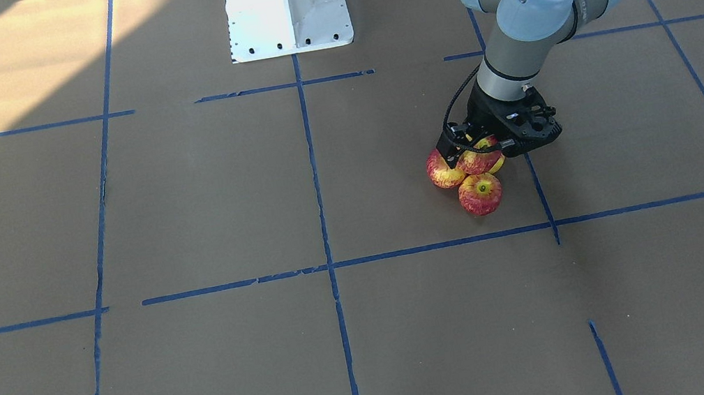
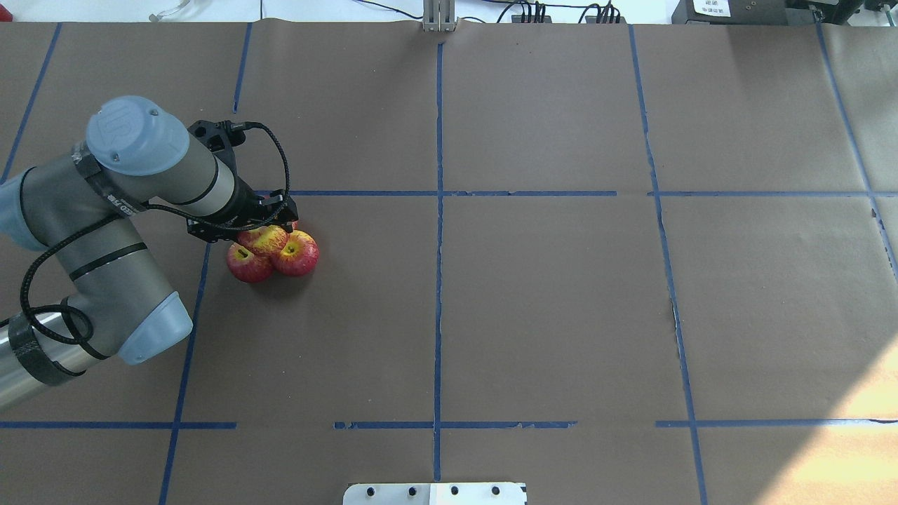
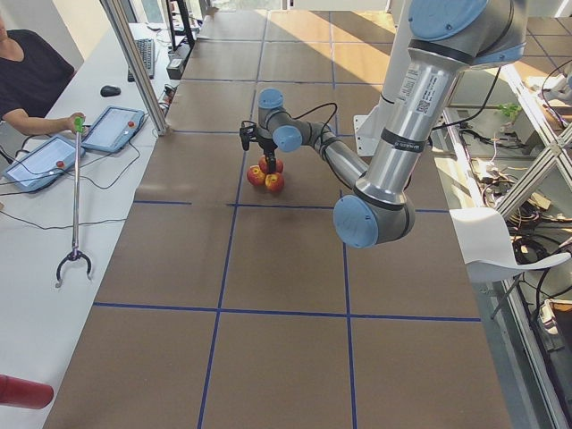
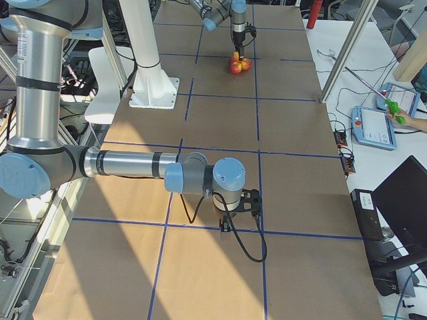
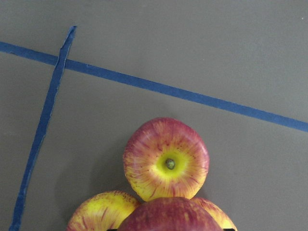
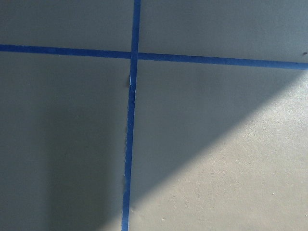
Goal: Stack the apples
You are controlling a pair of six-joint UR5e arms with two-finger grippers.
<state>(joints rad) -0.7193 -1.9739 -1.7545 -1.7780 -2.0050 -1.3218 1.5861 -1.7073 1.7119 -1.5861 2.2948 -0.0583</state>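
Four red-and-yellow apples sit clustered on the brown paper. In the front-facing view one apple [image 1: 481, 194] lies nearest the camera, a second [image 1: 441, 171] lies to its left, and a third [image 1: 497, 164] is mostly hidden. The fourth apple [image 1: 477, 158] rests on top of them between the fingers of my left gripper [image 1: 478, 150], which is open. In the overhead view the top apple [image 2: 265, 238] sits above two lower apples [image 2: 247, 264] [image 2: 296, 252]. The left wrist view shows a stem-up apple [image 5: 166, 161] and the top apple [image 5: 168, 217]. My right gripper [image 4: 240, 200] hovers far away; it is open.
The table [image 2: 547, 294] is covered in brown paper with blue tape grid lines [image 2: 438, 210]. The white robot base [image 1: 286, 3] stands at mid-table. An operator's side table with tablets [image 3: 116, 125] and a reacher tool [image 3: 76, 206] lies beyond the far edge.
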